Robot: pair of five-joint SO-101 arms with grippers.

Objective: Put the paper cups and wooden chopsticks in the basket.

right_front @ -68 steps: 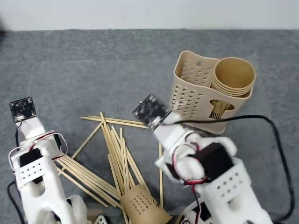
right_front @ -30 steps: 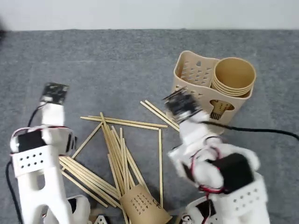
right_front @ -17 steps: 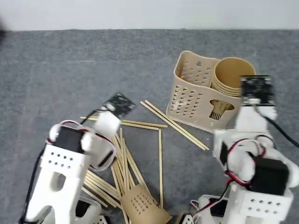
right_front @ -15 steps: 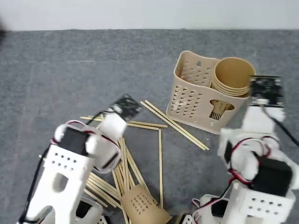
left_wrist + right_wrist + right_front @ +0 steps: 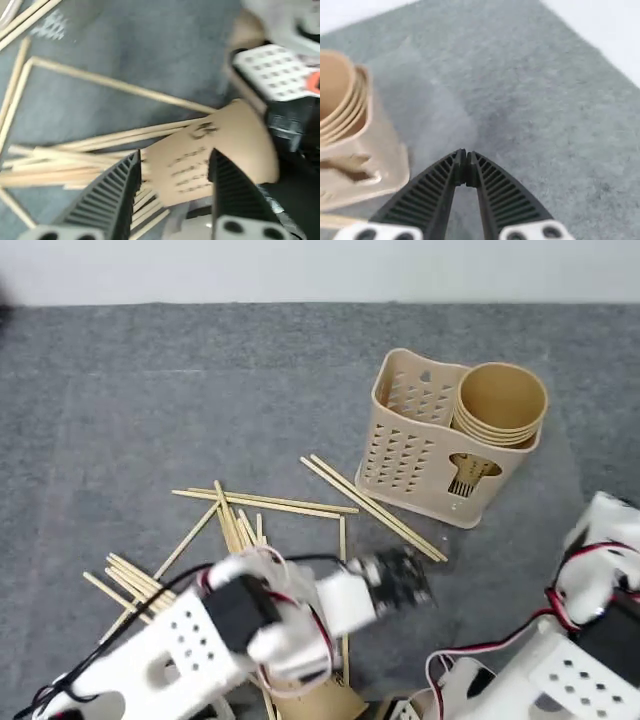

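A: State of left claw point(image 5: 175, 156)?
B: Spread wide, one black jaw on each side of the tan paper cup point(image 5: 220, 145). The cup lies on its side on the pale wooden chopsticks point(image 5: 75, 155). Not clamped.
A: And right claw point(image 5: 465, 162)?
B: Pinched shut, holds nothing. It's over the grey mat point(image 5: 530, 90), beside the beige perforated plastic basket point(image 5: 380, 150).
A: Other items?
B: Stack of tan paper cups point(image 5: 500, 400) stands in the basket. Chopsticks lie scattered on the mat in front, one pair near its base.

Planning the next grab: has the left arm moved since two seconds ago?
Yes. The left arm swung rightward over the chopsticks, toward the basket, gripper open above the fallen cup.
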